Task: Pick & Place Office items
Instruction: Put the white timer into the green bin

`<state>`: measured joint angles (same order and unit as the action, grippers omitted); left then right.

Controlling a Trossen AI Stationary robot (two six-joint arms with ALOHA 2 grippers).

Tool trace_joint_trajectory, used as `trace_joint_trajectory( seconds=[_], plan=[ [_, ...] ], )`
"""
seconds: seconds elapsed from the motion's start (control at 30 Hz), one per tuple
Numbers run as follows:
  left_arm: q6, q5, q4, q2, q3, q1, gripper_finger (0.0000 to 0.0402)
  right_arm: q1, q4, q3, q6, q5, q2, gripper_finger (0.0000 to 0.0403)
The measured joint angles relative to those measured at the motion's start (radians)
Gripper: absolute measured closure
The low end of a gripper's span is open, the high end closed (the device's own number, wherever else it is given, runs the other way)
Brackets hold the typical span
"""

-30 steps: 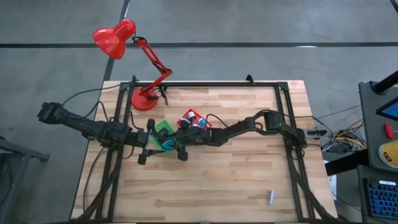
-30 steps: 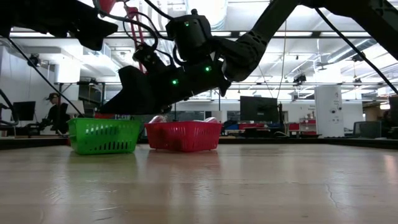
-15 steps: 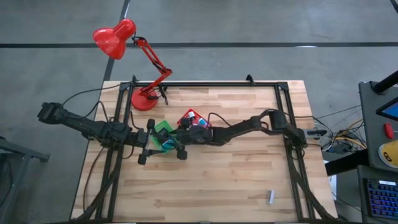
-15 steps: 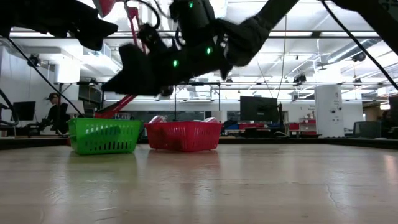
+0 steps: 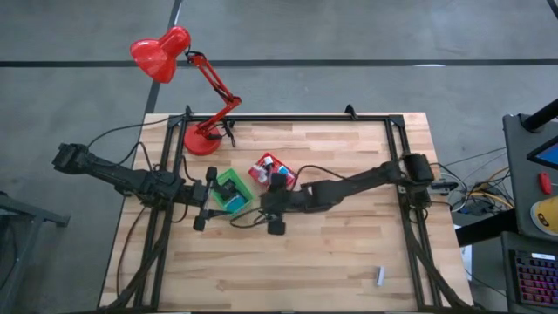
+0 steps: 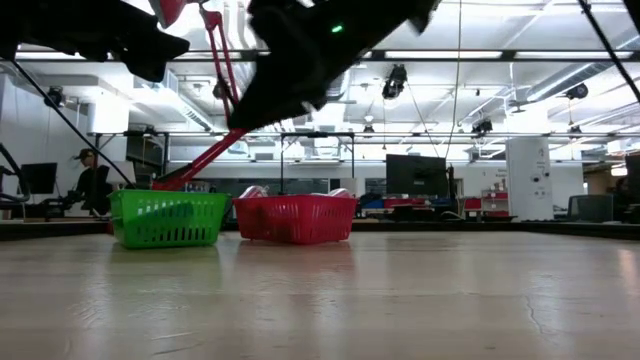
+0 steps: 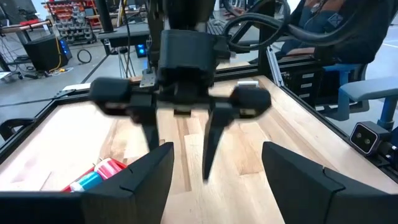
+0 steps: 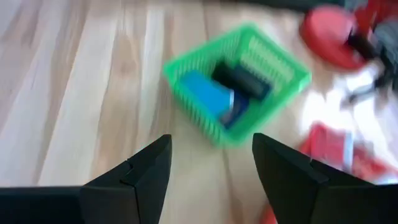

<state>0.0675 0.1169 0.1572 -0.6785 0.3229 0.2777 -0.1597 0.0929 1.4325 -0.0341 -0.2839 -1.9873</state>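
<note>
Right gripper [image 5: 261, 218] fingers apart, empty, beside green square plastic bin [image 5: 232, 189]; left gripper [image 5: 207, 201] fingers apart, adjacent. Risk: arms collide, bin shoved.

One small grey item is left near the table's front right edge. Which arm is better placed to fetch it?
Right, probably. The grey item lies on that arm's side; the right pincer hangs open and empty beside the green bin. The left pincer waits beyond the bin, farther away.
</note>
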Motion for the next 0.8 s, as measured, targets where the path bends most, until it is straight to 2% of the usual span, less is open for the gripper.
trace_joint_trajectory(
  seconds=[0.27, 0.47, 0.8],
  plan=[
    [0.0, 0.0, -0.001, 0.0, 0.0, 0.0, 0.0152, -0.052, 0.399, -0.022, -0.225, 0.0, 0.131, 0.0184],
    [0.0, 0.0, -0.002, 0.0, 0.0, 0.0, 0.0152, -0.106, 0.556, -0.066, -0.405, -0.011, 0.195, 0.0184],
    [0.0, 0.0, -0.002, 0.0, 0.0, 0.0, 0.0152, -0.246, 0.758, -0.115, -0.756, -0.097, 0.257, 0.0184]
  ],
)
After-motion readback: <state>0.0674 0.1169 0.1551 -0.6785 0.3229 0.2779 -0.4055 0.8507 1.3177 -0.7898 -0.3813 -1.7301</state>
